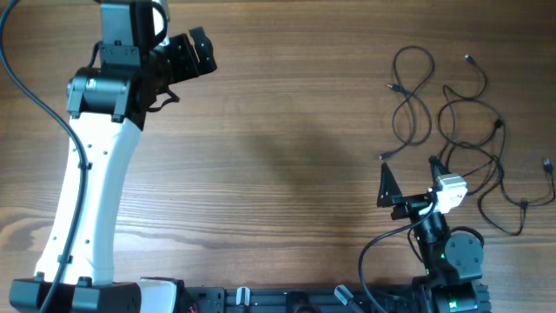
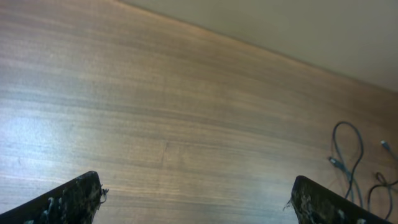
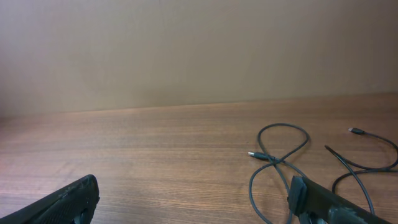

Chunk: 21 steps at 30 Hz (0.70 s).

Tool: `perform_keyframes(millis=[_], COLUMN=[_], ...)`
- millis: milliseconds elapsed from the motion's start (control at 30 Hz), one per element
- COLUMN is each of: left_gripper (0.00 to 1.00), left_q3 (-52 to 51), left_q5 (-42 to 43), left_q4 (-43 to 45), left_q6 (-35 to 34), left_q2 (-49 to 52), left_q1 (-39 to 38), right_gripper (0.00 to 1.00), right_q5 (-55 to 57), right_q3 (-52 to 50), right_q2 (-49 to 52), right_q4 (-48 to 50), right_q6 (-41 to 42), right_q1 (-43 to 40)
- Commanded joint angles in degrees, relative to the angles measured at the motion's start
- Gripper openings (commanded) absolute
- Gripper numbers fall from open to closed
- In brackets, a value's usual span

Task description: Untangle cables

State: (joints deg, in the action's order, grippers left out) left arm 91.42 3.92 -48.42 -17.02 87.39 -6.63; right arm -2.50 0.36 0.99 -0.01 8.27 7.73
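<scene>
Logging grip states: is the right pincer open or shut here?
Open. The right pincer has its fingers far apart in the wrist view, nothing between them; the cables lie ahead.

Looks like a robotics lab or test station, not a home. Shows a wood-grain table (image 1: 278,148) carrying a white-shelled arm (image 1: 87,191) at the left of the overhead frame and a small black arm (image 1: 452,252) at lower right, both based at a black rail (image 1: 287,300) along the bottom edge. Backs onto a plain beige wall (image 3: 186,50). Holds thin black cables (image 1: 413,96) at upper right.
</scene>
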Motion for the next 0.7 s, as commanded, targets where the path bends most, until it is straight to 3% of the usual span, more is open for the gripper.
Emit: perform_keyframes(millis=[0, 267, 500, 667], left_gripper=[1.00, 1.00, 1.00, 1.00], left_q3=[-6.78, -26.82, -39.52, -47.04], left_q5=[-1.01, -1.01, -1.53, -1.73], left_q4=[3.52, 18.45, 18.34, 27.04], left_q6=[0.28, 0.28, 0.07, 0.11], left_q2=[-0.55, -0.59, -1.55, -1.99], left_q1=[0.20, 0.22, 1.07, 2.97], right_gripper=[1.00, 1.00, 1.00, 1.00], right_q5=[0.61, 0.61, 0.61, 0.61], right_q3=[-0.07, -0.07, -0.07, -0.07], right_q2=[-0.79, -0.79, -0.79, -0.79], right_q4=[0.17, 0.17, 0.17, 0.17], right_q6=[-0.39, -0.37, -0.39, -0.37], right_q1=[0.13, 0.13, 0.13, 0.13])
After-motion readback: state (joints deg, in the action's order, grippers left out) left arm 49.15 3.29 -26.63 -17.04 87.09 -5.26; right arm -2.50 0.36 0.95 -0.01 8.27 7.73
